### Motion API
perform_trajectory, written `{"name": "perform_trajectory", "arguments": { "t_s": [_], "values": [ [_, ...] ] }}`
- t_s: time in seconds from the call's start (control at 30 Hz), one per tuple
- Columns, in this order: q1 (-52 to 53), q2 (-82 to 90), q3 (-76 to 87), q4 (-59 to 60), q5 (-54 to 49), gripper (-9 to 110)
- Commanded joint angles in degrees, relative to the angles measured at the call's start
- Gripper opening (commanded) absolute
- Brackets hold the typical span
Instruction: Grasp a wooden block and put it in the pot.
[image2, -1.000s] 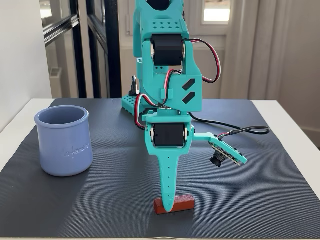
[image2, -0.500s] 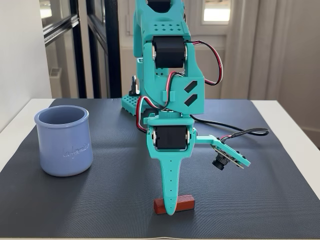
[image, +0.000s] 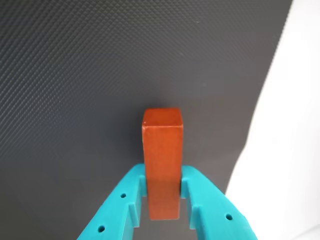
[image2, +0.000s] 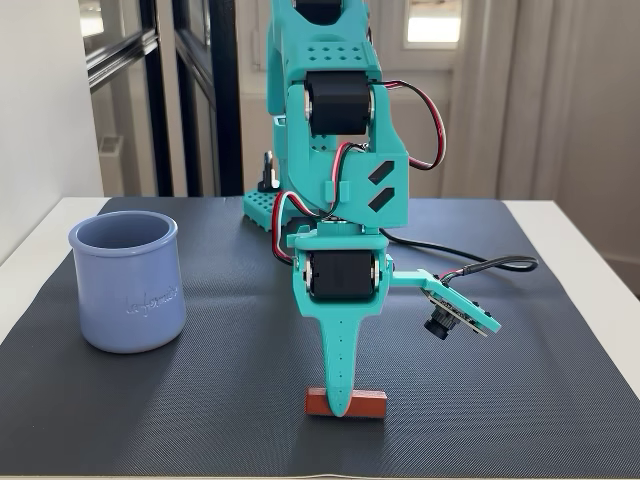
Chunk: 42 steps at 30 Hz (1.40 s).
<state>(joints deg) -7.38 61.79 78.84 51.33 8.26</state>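
Note:
The wooden block (image: 162, 145) is a reddish-brown bar lying flat on the dark mat. In the wrist view it sits between my teal fingers (image: 200, 200), which press on both its long sides. In the fixed view the block (image2: 372, 403) lies near the mat's front edge, and my gripper (image2: 340, 398) points straight down onto its middle and is shut on it. The block still rests on the mat. The lavender-blue pot (image2: 128, 285) stands upright at the mat's left, well apart from the gripper. It is out of the wrist view.
The dark textured mat (image2: 520, 390) covers a white table (image2: 590, 250); the table's bare edge shows at the right in the wrist view (image: 295, 125). The arm's base (image2: 262, 205) stands at the mat's back. A black cable (image2: 480, 262) trails right of the arm.

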Motion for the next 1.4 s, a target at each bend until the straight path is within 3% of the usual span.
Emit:
{"name": "perform_trajectory", "arguments": {
  "t_s": [0.0,0.37,0.8,1.37],
  "values": [
    [0.6,8.3,0.6,1.5,0.4,0],
    [6.8,35.6,16.3,2.9,0.4,0],
    [23.8,60.2,37.0,2.9,-0.2,0],
    [33.0,66.3,48.1,2.4,-0.2,0]
  ]
}}
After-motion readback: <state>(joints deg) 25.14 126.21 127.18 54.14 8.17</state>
